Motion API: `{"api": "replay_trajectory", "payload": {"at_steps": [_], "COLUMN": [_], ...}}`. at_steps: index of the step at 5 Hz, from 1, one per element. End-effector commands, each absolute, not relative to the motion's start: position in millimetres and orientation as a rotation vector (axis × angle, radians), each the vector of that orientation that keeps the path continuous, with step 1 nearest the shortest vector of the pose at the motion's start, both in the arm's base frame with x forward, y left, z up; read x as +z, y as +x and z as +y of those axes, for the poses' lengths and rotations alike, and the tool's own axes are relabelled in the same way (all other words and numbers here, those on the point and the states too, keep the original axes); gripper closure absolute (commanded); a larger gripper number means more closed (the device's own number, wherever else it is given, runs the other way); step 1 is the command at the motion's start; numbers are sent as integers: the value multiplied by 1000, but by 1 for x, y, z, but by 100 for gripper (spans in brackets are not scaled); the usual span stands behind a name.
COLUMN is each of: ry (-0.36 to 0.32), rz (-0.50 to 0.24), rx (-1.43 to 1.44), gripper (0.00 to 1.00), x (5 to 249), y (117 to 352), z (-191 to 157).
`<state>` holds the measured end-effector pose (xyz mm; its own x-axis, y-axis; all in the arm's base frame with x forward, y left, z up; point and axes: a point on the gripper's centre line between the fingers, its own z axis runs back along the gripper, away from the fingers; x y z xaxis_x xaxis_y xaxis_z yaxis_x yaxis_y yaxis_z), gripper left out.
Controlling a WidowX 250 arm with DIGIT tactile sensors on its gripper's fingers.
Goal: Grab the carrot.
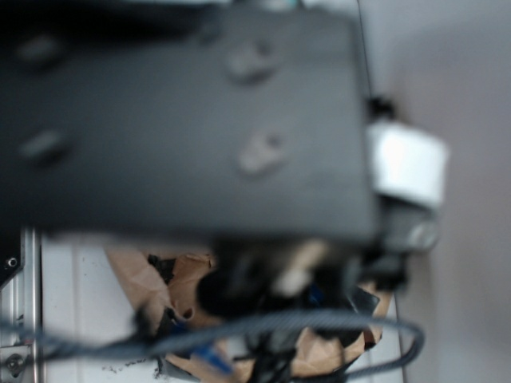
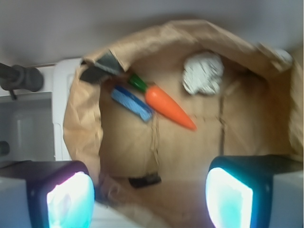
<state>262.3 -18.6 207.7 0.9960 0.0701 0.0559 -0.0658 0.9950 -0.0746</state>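
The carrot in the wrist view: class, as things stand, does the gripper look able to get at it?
Probably yes. The carrot lies uncovered on the brown paper, with the blue block close beside its stem end and the white wad apart. The gripper looks open, and nothing shows between it and the carrot.

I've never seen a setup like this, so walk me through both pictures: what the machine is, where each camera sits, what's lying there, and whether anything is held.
This is a small robot arm. The exterior picture is mostly blocked by the arm's dark, blurred body, with cables below. The wrist picture looks down from a camera on the arm's hand; the two glowing pads at the bottom are the fingertips of its pincer, spread apart and holding nothing. Below lies crumpled brown paper carrying an orange toy carrot, a blue block right beside it, and a white paper wad further off.
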Motion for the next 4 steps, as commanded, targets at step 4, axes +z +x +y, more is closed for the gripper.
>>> {"api": "replay_trajectory", "payload": {"at_steps": [4], "ry": [-58], "rz": [-142], "rx": [-15], "gripper": [0], "x": [191], "y": [268], "z": [-18]}}
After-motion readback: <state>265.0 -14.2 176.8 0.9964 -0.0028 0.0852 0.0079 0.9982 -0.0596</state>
